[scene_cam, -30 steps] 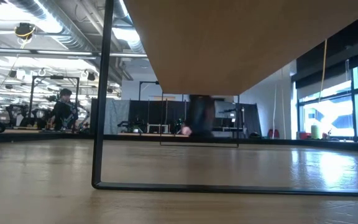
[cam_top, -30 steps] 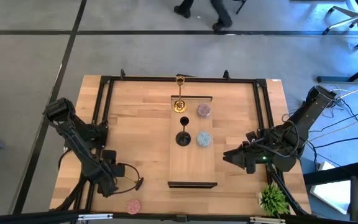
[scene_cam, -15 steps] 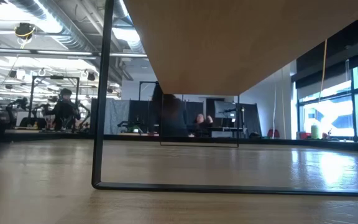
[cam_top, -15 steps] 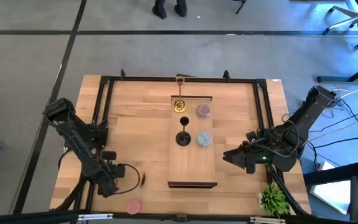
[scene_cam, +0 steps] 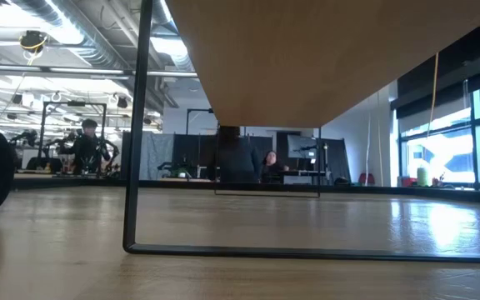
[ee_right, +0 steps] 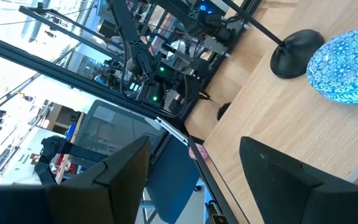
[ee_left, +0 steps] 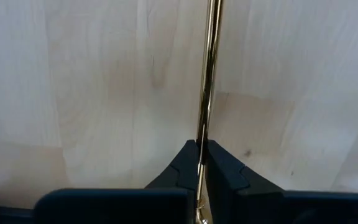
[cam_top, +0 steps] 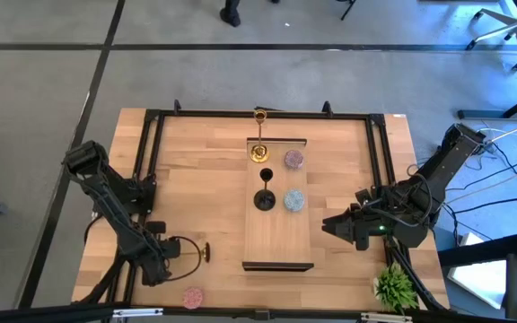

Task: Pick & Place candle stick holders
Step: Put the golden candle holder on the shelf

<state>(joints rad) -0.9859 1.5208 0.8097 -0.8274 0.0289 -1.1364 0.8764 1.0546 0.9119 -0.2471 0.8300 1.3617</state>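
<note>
Your left gripper (ee_left: 201,144) has just snapped shut on a thin gold candle holder (ee_left: 209,74), lying near the table's (cam_top: 196,188) front left corner. Your right gripper (ee_right: 194,155) waits with fingers apart beside the raised board (cam_top: 276,242).

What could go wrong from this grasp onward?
1. The left claw pinches only the thin stem of the gold candle stick holder, which lies flat on the table; it may swing or slip when lifted.
2. The raised board already carries two holders, including the black holder; a swinging gold one could topple them.
</note>
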